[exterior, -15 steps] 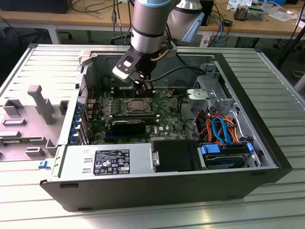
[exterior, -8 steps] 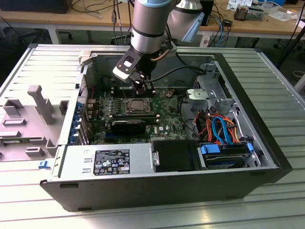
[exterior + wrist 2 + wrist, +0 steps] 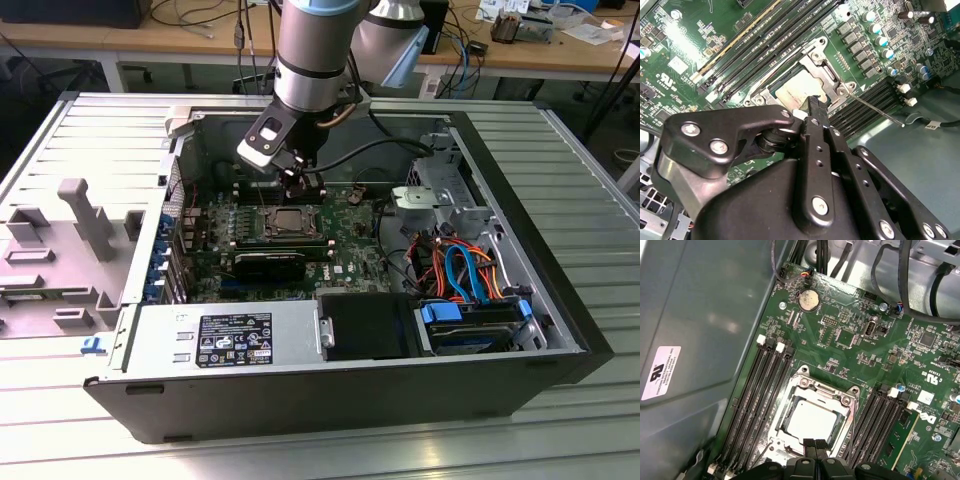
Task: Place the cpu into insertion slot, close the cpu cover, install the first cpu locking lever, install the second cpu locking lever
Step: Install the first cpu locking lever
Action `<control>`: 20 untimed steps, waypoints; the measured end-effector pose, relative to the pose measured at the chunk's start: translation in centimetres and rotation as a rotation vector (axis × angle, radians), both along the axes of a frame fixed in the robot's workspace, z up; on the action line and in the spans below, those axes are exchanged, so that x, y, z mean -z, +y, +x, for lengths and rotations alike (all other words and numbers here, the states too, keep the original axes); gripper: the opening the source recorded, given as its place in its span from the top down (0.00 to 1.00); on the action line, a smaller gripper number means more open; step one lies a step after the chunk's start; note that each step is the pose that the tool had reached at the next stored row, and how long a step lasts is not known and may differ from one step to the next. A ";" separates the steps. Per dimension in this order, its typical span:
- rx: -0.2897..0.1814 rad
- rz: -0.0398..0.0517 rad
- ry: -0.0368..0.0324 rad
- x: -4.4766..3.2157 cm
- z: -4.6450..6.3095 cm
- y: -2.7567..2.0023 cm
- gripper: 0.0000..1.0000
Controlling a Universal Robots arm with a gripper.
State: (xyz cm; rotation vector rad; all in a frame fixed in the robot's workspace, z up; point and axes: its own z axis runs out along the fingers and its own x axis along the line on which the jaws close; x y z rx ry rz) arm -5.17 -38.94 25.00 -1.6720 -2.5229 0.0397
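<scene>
Cpu (image 3: 812, 422) seated, one corner behind tool (image 3: 815, 444)

1. Open at the top, the computer case (image 3: 300, 405) leaves the green motherboard (image 3: 840, 340) reachable from above.
2. The gripper (image 3: 815, 445), fingertips together, occupies the air over the insertion slot (image 3: 788, 412) near the board's middle.
3. Long black memory slots (image 3: 757, 395) flank that slot on two sides as low ridges.
4. A thin metal lever (image 3: 875, 108) juts from the slot's corner out over one bank of them.
5. The grey case wall (image 3: 695, 315) stands just beside the same bank.
6. Black cables (image 3: 905, 285) loop over one board edge.
7. Orange and blue cables (image 3: 455, 265) and a drive cage (image 3: 440, 195) crowd the case's edge at the exterior view's right.
8. A power supply box (image 3: 225, 335) lines the case's near edge.
</scene>
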 end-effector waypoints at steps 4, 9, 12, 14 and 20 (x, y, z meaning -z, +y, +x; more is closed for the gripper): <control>-0.005 0.0000 0.0000 0.00 0.0 0.00 0.89; -0.014 0.0000 0.0000 0.00 0.0 0.00 0.89; -0.019 0.0000 0.0000 0.00 0.0 0.00 0.89; -0.022 0.0001 0.0000 0.00 0.0 0.00 0.89; -0.029 0.0000 0.0000 0.00 0.0 0.00 0.89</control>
